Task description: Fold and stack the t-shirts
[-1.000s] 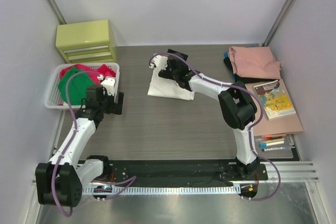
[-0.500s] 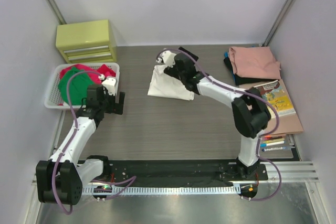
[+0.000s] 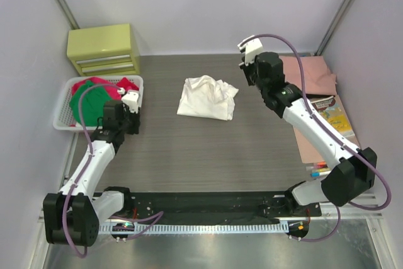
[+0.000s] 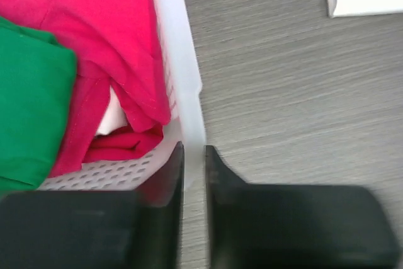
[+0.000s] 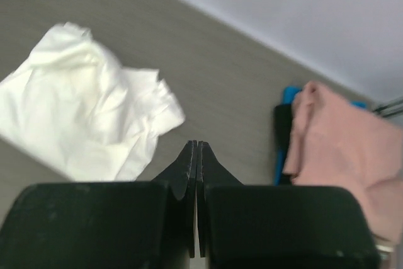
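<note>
Although one salmon-pink cloth t-shirt [image 3: 313, 72] lies flat and folded at the far right of the grey wood-grain table [image 3: 189, 155], the job looks early. A white short-sleeved cloth t-shirt [image 3: 206, 97] sits mid-table, roughly doubled over but rumpled, not a clean fold. A red cloth t-shirt [image 4: 94, 23] and a green cloth t-shirt [image 4: 28, 105] lie bunched in the white slotted plastic basket [image 3: 62, 123] at far left, unfolded.

Judgement: most folding and all further stacking is left.

Right gripper [image 5: 196, 146]: fingers pressed together, empty, raised between the white shirt and the pink one, apart from both.

Left gripper [image 4: 192, 150]: jaws drawn close astride the basket's right wall, well apart from the white shirt. Cannot tell whether they pinch it.
</note>
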`<state>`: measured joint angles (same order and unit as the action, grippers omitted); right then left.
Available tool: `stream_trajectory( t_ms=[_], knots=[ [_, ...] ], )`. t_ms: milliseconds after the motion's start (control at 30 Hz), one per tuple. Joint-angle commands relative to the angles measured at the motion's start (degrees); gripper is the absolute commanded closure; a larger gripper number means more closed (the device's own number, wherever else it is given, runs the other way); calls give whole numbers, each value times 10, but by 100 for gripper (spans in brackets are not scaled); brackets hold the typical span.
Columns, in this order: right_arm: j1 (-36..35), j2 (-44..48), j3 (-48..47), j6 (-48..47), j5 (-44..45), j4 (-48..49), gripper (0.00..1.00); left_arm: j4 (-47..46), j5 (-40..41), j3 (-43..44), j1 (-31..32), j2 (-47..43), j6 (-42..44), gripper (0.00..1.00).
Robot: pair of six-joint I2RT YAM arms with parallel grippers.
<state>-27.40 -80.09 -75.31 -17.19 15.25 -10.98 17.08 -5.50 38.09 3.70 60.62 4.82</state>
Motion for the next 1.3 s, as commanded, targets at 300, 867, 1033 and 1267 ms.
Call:
stream_trajectory(
  t_ms=[300, 867, 1033, 1267],
  knots=[
    [-1, -87, 24, 94, -228, -93, 99, 15, -65, 137, 42, 94, -45, 100],
    [-63, -334, -166, 96, -227, -113, 99, -5, 21, 150, 143, 105, -24, 100],
    [-61, -363, -197, 72, -199, -112, 99, -3, 20, 134, 143, 86, -22, 100],
    [-19, -363, -222, 32, -156, -113, 99, 1, 16, 122, 143, 79, -17, 100]
  ],
)
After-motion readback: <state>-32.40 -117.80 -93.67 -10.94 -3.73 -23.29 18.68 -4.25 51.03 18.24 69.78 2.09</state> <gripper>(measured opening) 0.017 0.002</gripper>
